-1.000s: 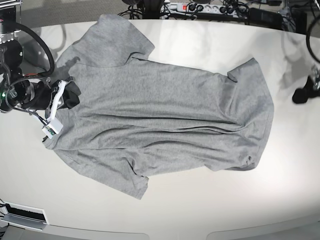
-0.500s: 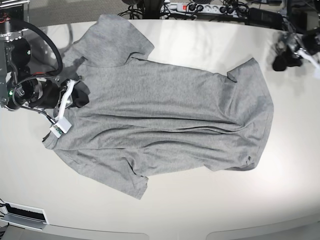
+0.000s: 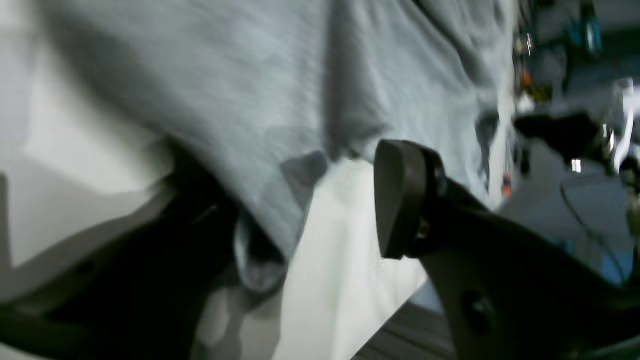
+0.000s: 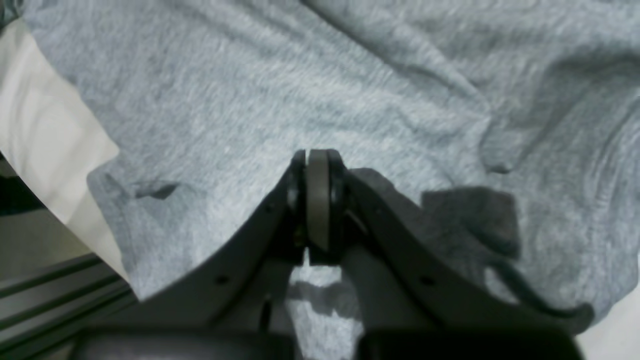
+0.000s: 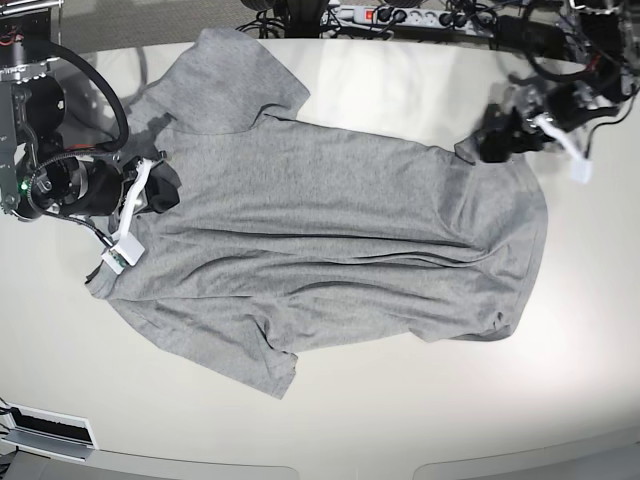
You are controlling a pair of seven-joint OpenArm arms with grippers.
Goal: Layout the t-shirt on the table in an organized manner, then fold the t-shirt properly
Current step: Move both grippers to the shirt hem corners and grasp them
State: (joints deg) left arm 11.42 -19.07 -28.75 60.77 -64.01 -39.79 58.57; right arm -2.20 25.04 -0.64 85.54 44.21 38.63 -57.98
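The grey t-shirt (image 5: 330, 230) lies spread out, plain side up, on the off-white table (image 5: 400, 400), collar end at the left and hem at the right. My left gripper (image 5: 492, 143) is at the shirt's upper right hem corner. In the left wrist view it (image 3: 310, 215) stands open, with the edge of the t-shirt (image 3: 240, 90) lying between its fingers over the table (image 3: 340, 280). My right gripper (image 5: 163, 192) rests over the collar end. In the right wrist view it (image 4: 316, 200) is shut, pads together over the t-shirt (image 4: 250, 90), with no fabric visible between them.
A power strip with cables (image 5: 400, 18) runs along the back edge of the table. A white box (image 5: 50, 430) sits at the front left corner. The table edge (image 4: 40, 130) shows at the lower left of the right wrist view.
My left arm has swung in from the far right to the shirt's upper hem corner, and its jaws have opened. My right arm has shifted slightly right and stayed shut.
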